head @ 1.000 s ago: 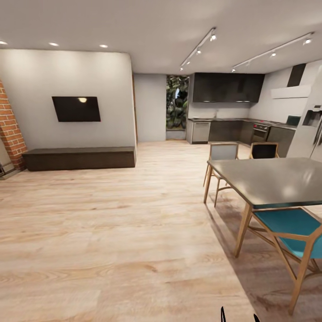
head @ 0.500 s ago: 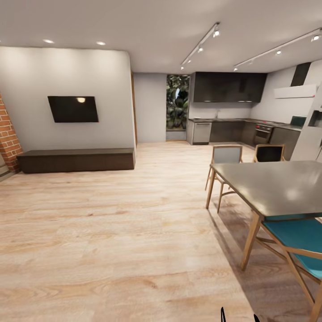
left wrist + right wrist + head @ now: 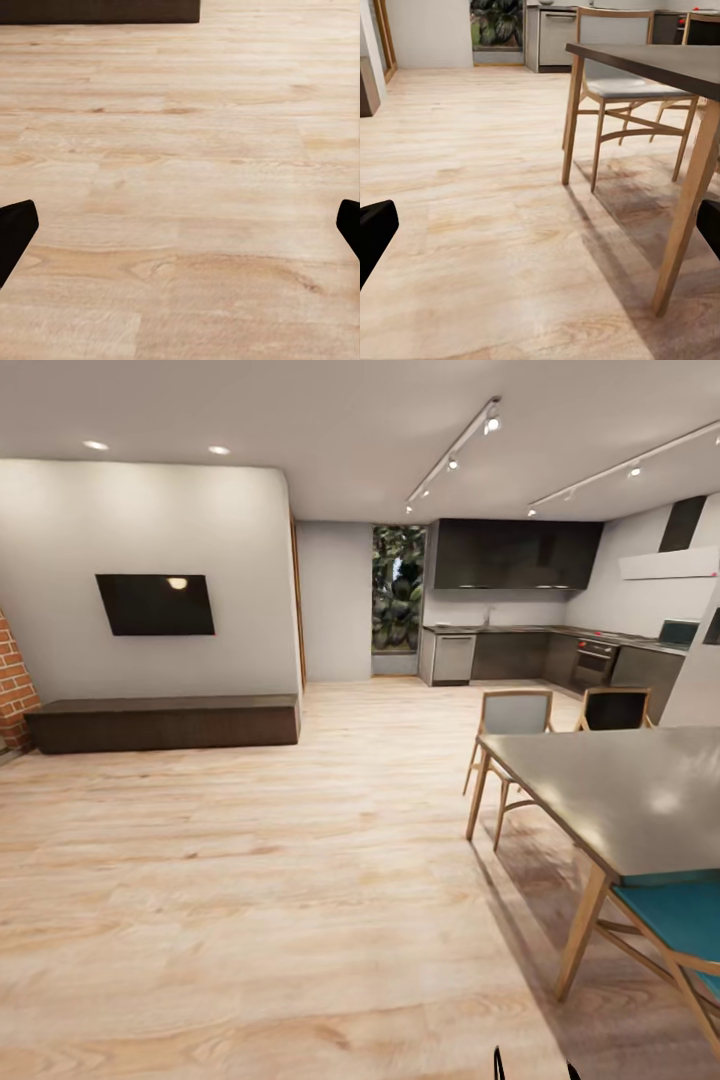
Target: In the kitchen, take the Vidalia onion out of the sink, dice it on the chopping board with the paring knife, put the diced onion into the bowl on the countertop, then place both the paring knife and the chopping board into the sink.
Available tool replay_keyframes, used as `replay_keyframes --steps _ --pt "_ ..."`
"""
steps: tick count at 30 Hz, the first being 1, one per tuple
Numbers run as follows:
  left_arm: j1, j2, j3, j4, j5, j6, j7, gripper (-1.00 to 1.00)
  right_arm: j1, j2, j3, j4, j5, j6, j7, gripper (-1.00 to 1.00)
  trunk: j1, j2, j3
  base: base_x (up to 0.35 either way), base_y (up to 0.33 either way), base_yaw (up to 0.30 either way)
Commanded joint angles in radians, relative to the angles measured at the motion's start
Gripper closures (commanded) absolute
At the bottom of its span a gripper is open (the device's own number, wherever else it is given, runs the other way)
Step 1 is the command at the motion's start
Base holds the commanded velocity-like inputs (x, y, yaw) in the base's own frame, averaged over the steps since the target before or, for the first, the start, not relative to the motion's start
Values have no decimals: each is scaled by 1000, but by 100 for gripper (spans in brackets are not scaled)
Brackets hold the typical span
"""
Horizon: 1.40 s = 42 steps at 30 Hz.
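Looking across an open room from the head view, a pale wood floor (image 3: 250, 880) runs toward a kitchen at about one o'clock, where the dark grey countertop (image 3: 520, 629) tops dark cabinets (image 3: 505, 655) along the back wall, with black upper cabinets (image 3: 515, 553) above it. The sink, onion, board, knife and bowl are too far and too small to make out there, so their place relative to either tool cannot be told; the countertop itself lies well apart from both tools, far ahead across the floor. At three o'clock stands a grey dining table (image 3: 620, 790) on wooden legs, with a grey-backed chair (image 3: 512, 715) and a black-backed chair (image 3: 612, 709) at its far side and a teal-seated chair (image 3: 680, 920) at its near side. At ten o'clock a black television (image 3: 155, 604) hangs on a pale wall above a long dark low cabinet (image 3: 160, 722). In the left wrist view, the left tool (image 3: 180, 225) has its two black fingertips (image 3: 15, 229) at opposite edges, spread wide, with bare floor between them and nothing held. In the right wrist view, the right tool (image 3: 540, 229) is likewise spread wide and holds nothing, its fingertips (image 3: 375, 225) over the floor near the table's legs. No readable writing or brand appears anywhere.
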Motion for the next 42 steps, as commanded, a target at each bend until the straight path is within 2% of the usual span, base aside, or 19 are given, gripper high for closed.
replay_keyframes --steps 1,42 --pt "0 1 -1 0 6 -2 0 -100 0 0 1 -1 8 1 -9 -100 1 0 -1 322 0 0" --pt "0 1 0 0 6 -2 0 -100 0 0 1 0 9 1 -8 -100 1 0 -1 322 0 0"
